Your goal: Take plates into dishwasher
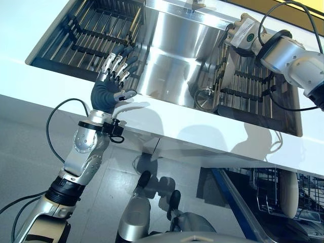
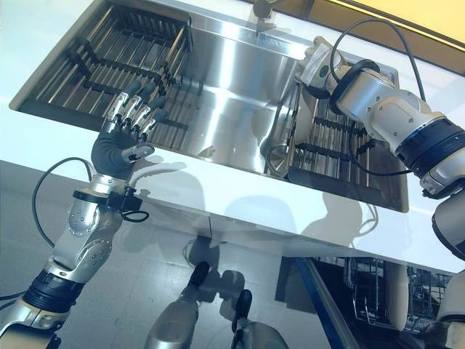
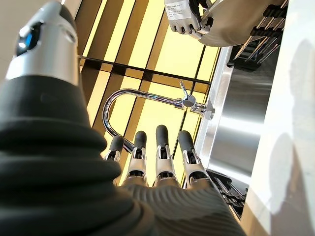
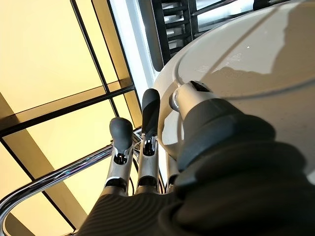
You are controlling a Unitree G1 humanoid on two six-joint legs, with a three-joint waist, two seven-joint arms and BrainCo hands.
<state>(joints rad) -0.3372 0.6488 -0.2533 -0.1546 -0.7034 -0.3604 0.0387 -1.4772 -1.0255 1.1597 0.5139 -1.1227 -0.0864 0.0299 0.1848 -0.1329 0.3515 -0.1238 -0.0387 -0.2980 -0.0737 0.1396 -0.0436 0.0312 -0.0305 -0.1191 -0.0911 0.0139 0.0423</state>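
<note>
We start at the left rack (image 1: 96, 30), a dark wire rack sitting in the left part of the stainless sink (image 1: 172, 55); we see no dishes in it. Our left hand (image 1: 109, 91) is raised over the near edge of that rack, above the white counter (image 1: 167, 124), palm toward the basin. Its fingers (image 3: 160, 152) stand straight and spread, the thumb out to the side, holding nothing.

In the middle, the basin is bare steel. The chrome faucet (image 3: 147, 96) arches over it from the far rim. A round drain strainer (image 1: 204, 97) sits at the basin floor, just beside the right rack.

Right of that, the right rack (image 1: 253, 88) holds a white plate (image 4: 256, 54) standing on edge near its far left corner. Our right hand (image 2: 320, 69) is on that plate at the top. In the right wrist view the thumb (image 4: 197, 105) presses on the plate's face and the fingers go round behind its rim, so the hand is pinching the plate. The plate is in the rack slots, as far as we can tell.

Lower right, below the counter, the dishwasher rack (image 1: 283, 195) is pulled out. One pale plate (image 1: 288, 194) stands upright in its wires.
</note>
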